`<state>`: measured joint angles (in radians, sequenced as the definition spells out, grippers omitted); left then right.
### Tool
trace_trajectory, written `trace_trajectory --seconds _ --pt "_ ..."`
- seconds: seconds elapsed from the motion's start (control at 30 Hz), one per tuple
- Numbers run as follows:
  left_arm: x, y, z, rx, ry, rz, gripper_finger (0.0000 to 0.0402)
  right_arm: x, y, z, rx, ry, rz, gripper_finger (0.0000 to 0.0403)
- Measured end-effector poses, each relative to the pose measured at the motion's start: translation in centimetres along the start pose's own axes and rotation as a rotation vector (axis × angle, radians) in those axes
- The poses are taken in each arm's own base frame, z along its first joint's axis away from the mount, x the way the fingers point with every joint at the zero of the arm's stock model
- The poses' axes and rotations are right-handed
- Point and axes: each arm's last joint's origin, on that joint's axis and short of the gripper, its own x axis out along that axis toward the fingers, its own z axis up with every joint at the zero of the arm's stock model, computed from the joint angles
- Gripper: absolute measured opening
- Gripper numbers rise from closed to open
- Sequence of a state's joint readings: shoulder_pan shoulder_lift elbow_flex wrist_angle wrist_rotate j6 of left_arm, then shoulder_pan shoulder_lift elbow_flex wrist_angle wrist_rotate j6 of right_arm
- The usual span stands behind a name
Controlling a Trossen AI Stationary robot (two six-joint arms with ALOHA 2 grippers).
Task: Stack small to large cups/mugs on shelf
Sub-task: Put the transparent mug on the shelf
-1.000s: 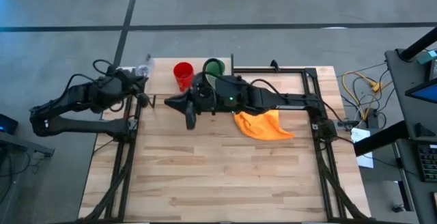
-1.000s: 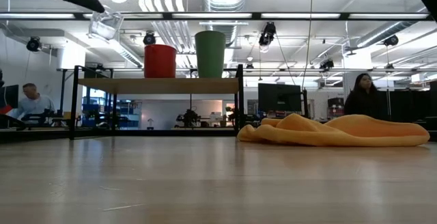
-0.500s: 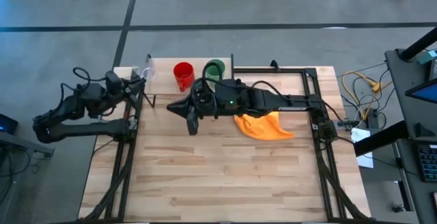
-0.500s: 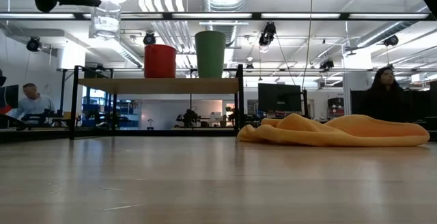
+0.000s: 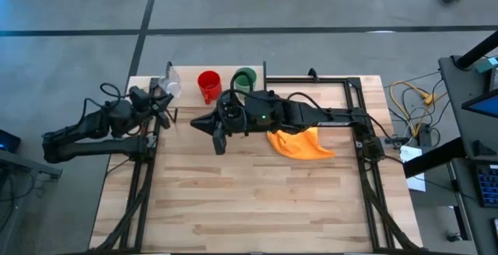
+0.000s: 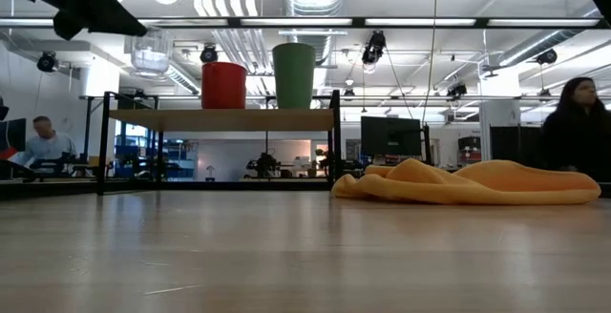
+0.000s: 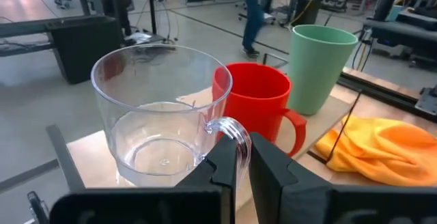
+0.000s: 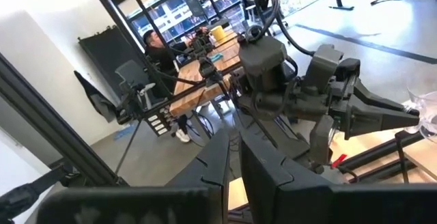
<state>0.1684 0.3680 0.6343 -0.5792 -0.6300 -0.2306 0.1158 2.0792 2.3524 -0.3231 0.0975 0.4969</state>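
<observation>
Your left tool (image 7: 242, 159) pinches the clear cup (image 7: 160, 111) by its handle above the shelf (image 6: 221, 118), red mug (image 7: 254, 108) just beyond; lowering carelessly, I judge, could knock that mug.

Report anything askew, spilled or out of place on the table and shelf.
An orange cloth lies crumpled on the table beside the shelf. The red mug and green cup stand upright on the shelf. The left gripper holds the clear cup upright by its handle. Nothing spilled.
</observation>
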Motion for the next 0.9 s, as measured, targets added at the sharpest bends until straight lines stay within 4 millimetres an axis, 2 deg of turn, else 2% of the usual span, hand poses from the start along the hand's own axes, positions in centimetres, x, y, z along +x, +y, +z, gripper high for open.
trace_trajectory --seconds 0.3,0.43,0.67,0.9 --pt "0.4 -0.1 -0.6 -0.038 -0.017 -0.005 0.0003 0.0 0.0 0.0 0.000 0.000 0.000 0.0028" --pt "0.7 -0.2 -1.5 -0.051 0.004 -0.006 0.0003 0.0 0.0 -0.4 -0.024 0.037 -0.016 0.0028" --pt "0.9 -0.3 -1.9 -0.044 0.015 -0.009 0.0003 -0.4 -1.1 -2.5 -0.054 0.244 -0.135 0.0028" --pt "1.0 -0.3 -1.9 -0.075 0.017 -0.001 0.0003 -2.1 -2.2 -5.4 -0.077 0.508 -0.402 0.0028"
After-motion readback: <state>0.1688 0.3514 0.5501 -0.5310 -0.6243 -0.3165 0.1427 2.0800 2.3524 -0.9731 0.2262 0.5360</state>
